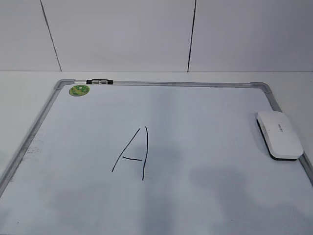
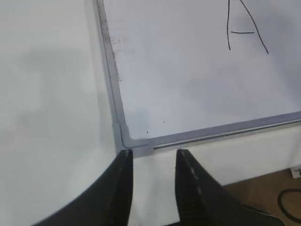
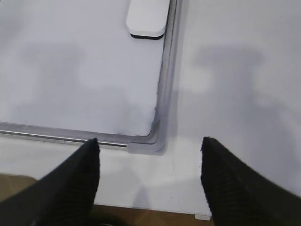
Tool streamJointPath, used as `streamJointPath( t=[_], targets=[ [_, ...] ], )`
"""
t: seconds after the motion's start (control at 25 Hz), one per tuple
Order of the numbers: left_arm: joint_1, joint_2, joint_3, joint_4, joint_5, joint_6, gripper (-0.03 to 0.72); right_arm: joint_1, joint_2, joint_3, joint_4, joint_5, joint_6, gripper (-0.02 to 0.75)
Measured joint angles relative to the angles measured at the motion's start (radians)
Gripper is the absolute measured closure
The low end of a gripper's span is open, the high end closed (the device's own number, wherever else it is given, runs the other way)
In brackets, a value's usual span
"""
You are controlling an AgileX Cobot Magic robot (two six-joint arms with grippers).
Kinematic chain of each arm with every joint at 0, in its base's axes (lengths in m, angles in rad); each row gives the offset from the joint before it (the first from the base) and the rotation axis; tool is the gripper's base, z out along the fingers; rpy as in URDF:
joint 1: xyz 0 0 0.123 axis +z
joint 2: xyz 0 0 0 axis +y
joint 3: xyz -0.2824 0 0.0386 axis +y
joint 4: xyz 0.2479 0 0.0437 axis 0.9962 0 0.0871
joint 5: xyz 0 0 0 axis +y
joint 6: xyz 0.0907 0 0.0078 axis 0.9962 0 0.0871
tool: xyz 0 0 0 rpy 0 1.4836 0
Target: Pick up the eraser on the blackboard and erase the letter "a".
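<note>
both claws are seen only in the wrist views: the left gripper (image 2: 153, 157) is held above the near left corner of the blackboard (image 1: 29, 137) with its jaws a narrow gap apart, the right gripper (image 3: 149, 147) above the near right corner with jaws spread wide, nothing held. the eraser (image 1: 279, 134) is laid flat against the board's right frame. only a large capital "A" (image 1: 133, 153) is seen written mid-board; a small "a" cannot be made out

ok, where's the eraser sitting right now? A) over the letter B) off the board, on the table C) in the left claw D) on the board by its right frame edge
D: the eraser lies flat on the blackboard against its right frame edge, clear of both claws.
</note>
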Motion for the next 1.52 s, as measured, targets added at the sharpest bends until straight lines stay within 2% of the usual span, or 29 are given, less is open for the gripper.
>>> streamJointPath(
  t=[0.24,0.44,1.2,1.52],
  targets=[
    [0.000,0.000,0.036,0.030,-0.070,0.000,0.454,0.004,0.000,0.006,-0.066,-0.015,-0.001,0.199],
    [0.000,0.000,0.037,0.032,-0.079,0.000,0.454,0.004,0.000,0.039,-0.088,-0.102,-0.002,0.199],
    [0.000,-0.002,0.039,0.032,-0.079,0.000,0.454,0.004,0.000,0.050,-0.094,-0.128,-0.002,0.199],
    [0.000,-0.100,0.039,0.032,-0.079,0.000,0.454,0.004,-0.044,0.050,-0.094,-0.128,-0.002,0.199]
  ],
)
